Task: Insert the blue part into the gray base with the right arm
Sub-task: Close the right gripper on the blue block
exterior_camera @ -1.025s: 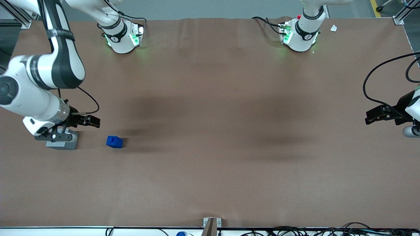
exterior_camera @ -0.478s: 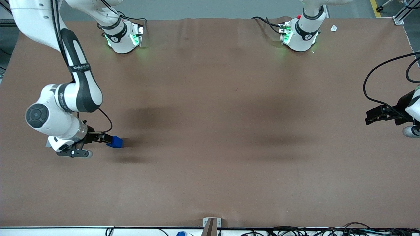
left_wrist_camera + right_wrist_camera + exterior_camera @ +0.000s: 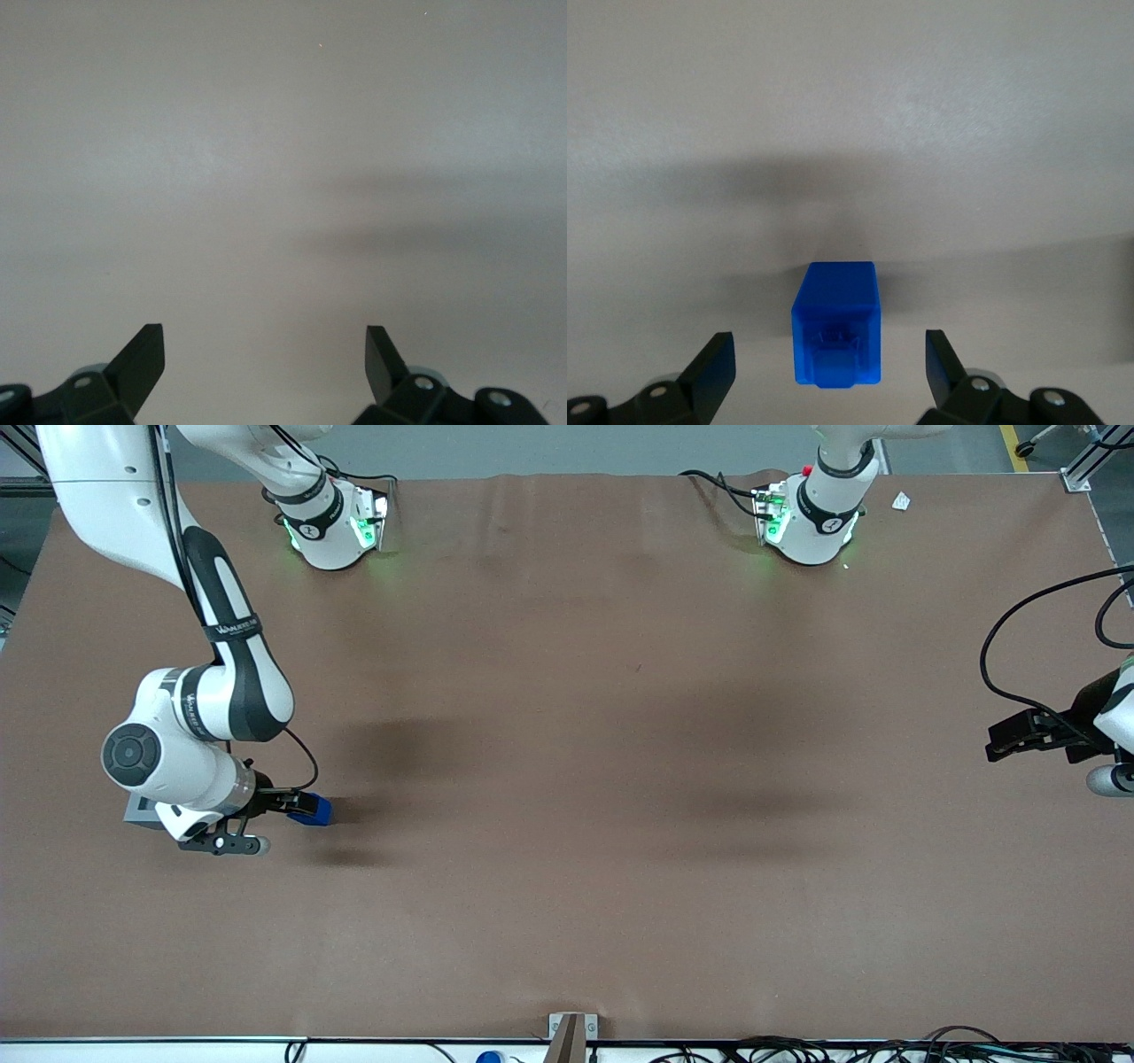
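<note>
Blue part point(image 3: 837, 326) resting on the brown table point(image 3: 620, 779), centred below the spread jaws of the right arm's gripper point(image 3: 830, 367) without contact, lined up presumably for a side pinch, with gray base point(image 3: 139, 809) just beside, mostly hidden under the wrist.

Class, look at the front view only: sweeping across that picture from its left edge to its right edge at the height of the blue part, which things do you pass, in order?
gray base → right arm → gripper → blue part → brown table → parked arm's gripper
</note>
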Robot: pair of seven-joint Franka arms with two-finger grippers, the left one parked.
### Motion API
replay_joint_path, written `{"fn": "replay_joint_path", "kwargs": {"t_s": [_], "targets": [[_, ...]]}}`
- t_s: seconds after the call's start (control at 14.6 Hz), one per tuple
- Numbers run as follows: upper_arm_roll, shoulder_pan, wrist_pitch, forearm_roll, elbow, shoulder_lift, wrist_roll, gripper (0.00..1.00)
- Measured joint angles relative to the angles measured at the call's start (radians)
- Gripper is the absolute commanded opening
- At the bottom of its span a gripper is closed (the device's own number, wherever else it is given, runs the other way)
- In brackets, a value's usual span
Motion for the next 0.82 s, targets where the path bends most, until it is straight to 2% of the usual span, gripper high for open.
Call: {"fn": "replay_joint_path", "kwargs": {"t_s": [0.34, 0.82], "targets": [[0.000, 0.002, 0.000, 0.000, 0.000, 0.030, 0.000, 0.82], [-0.002, 0.001, 0.000, 0.001, 0.000, 0.043, 0.000, 0.66]]}}
